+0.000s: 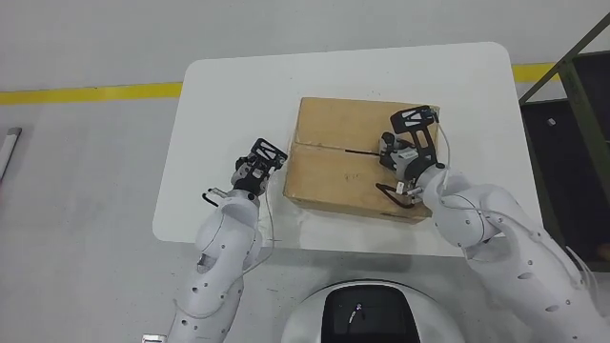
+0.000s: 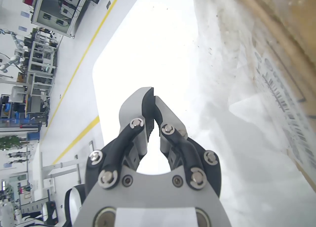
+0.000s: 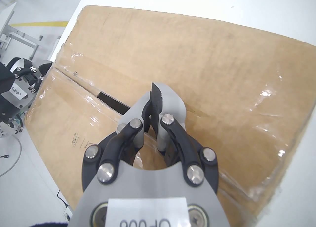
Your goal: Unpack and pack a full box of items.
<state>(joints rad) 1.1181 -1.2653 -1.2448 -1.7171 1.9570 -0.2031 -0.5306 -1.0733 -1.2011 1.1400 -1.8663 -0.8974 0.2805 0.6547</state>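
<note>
The right claw (image 3: 153, 97) is pinched shut with nothing in it, over the top of the brown box (image 1: 329, 133), by the dark crack (image 3: 112, 103) in its lid. The left claw (image 2: 151, 97) is shut too, just beside the box's left side, above the white table (image 1: 229, 95). The box sits near the middle of the table.

Flat brown cardboard box (image 1: 343, 157): plain tan, glossy clear tape strips, black barcode-like print on one side. Rounded white bench (image 1: 229, 105): plain. Pale grey floor (image 1: 86, 19), yellow stripe (image 1: 86, 93). Left hand (image 2: 150, 97), right hand (image 3: 155, 94): silver-grey, black pads and links.
</note>
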